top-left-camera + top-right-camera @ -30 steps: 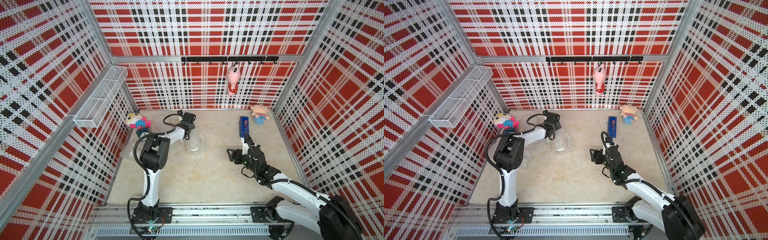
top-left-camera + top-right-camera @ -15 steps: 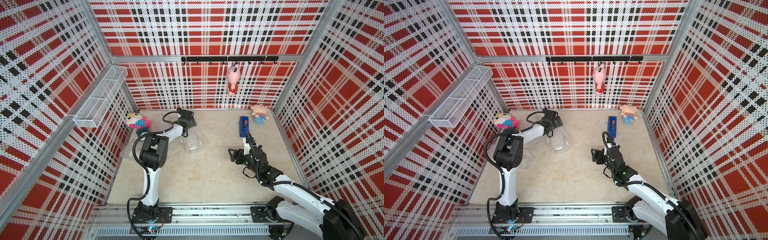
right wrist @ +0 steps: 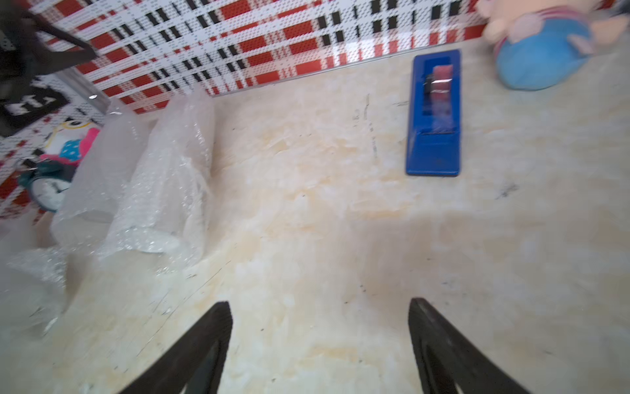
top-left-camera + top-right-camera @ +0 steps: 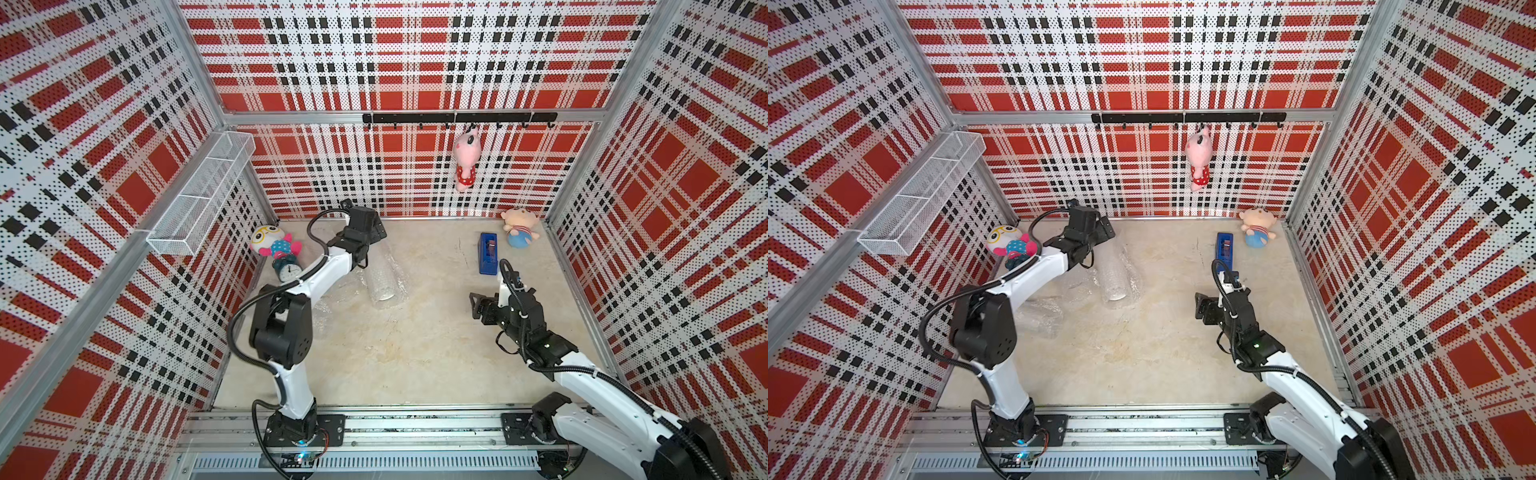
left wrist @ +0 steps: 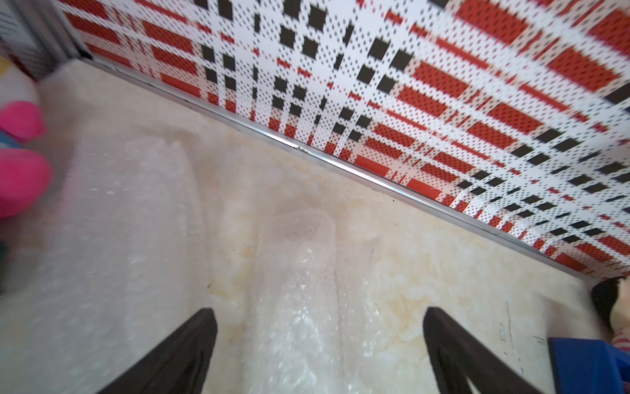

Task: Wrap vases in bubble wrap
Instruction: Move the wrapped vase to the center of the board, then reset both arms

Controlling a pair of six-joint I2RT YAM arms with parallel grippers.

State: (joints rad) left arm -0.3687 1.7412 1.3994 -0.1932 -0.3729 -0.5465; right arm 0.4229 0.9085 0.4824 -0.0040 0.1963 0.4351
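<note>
A vase [image 4: 384, 277] rolled in bubble wrap [image 3: 163, 177] lies on its side at the back left of the floor, seen in both top views [image 4: 1117, 279]. My left gripper [image 5: 317, 317] hovers over it, open wide; the roll [image 5: 296, 273] runs between the fingers [image 5: 201, 331] without touching them. In a top view the left gripper [image 4: 372, 233] is over the roll's far end. A second bubble-wrap bundle [image 3: 99, 170] lies beside it, and more wrap [image 4: 1042, 316] lies nearer the left arm; their contents cannot be made out. My right gripper [image 3: 320, 307] [image 4: 478, 303] is open over bare floor.
A blue tape dispenser [image 4: 488, 253] lies at the back right, with a plush doll [image 4: 517, 228] behind it. A plush toy [image 4: 272, 245] and an alarm clock [image 4: 289, 270] sit at the back left. A wire basket [image 4: 199, 195] is on the left wall, and a pink toy [image 4: 465, 162] hangs at the back.
My left gripper has opened wide and drawn back a little from the wrapped roll. My right gripper has opened further and shifted slightly to the right.
</note>
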